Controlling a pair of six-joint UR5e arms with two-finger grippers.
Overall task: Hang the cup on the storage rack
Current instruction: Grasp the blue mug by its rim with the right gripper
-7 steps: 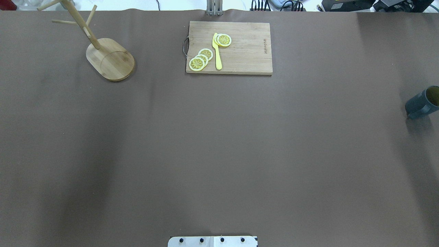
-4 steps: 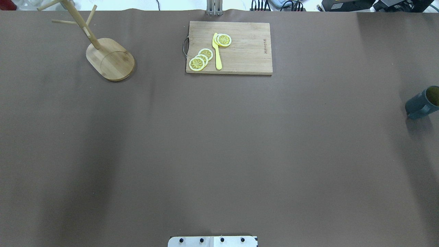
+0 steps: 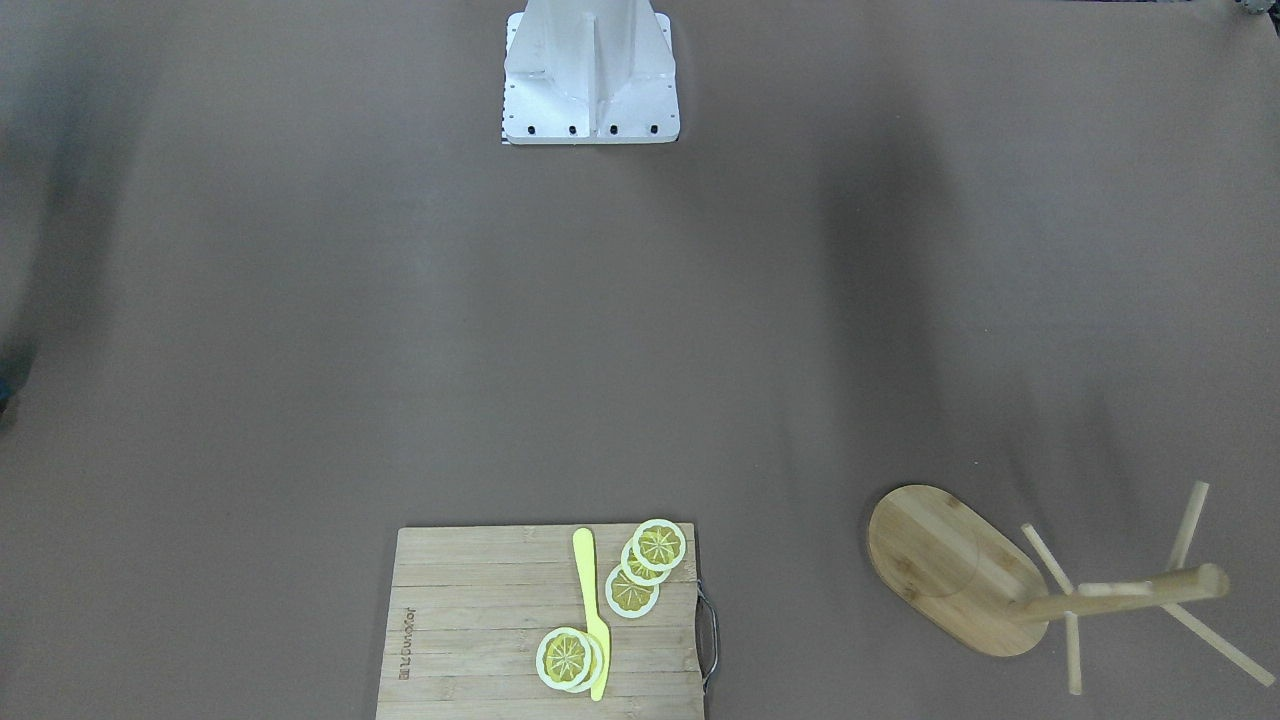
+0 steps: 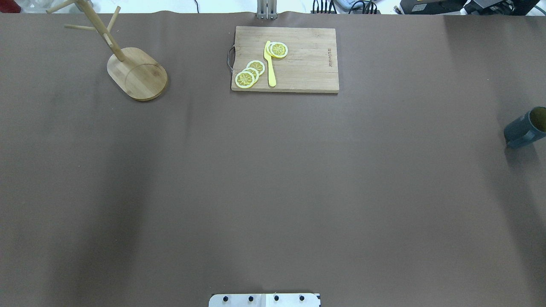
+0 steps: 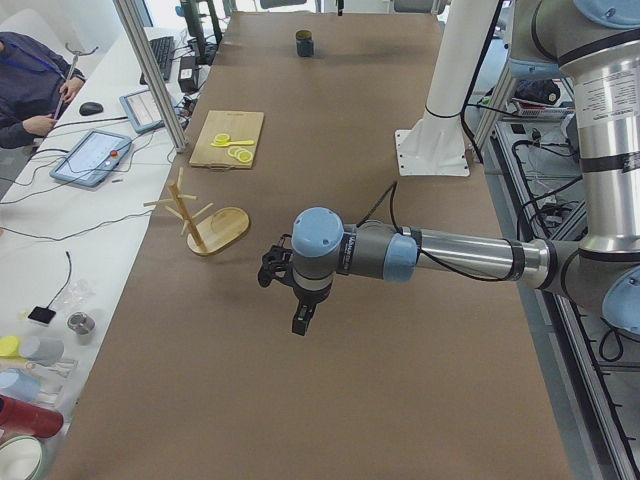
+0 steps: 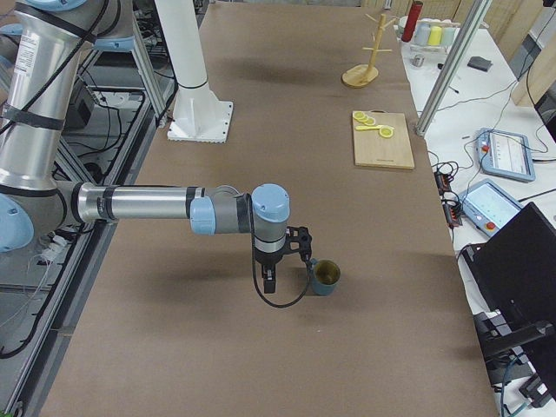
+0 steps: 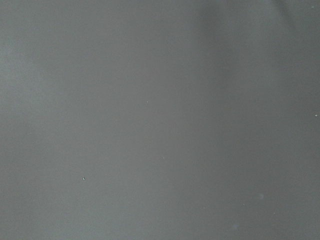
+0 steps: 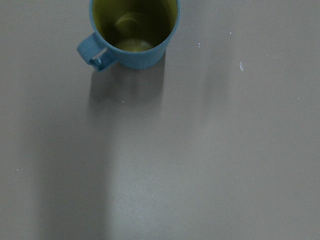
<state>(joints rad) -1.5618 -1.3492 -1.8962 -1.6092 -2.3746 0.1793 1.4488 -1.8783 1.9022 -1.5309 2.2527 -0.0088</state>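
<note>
Illegible engraved mark on cutting board, well apart from cup.

Upright blue-grey cup, yellow inside, well apart from upright bamboo storage rack.

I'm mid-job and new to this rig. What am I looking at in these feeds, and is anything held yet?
Two robot arms work at one brown table. Two fixed cameras look down on it, one from behind the robot, one facing it; neither shows the arms. Two side cameras do: the left arm hangs over the table, the right arm beside the cup. Each wrist has a camera too: the left sees only table, the right sees the cup, upright and standing free. On the far side are the rack, nothing hung on it, and a board with lemon slices and a yellow knife. Nothing appears held. Whether the left end effector or right end effector is open, I cannot tell.
</note>
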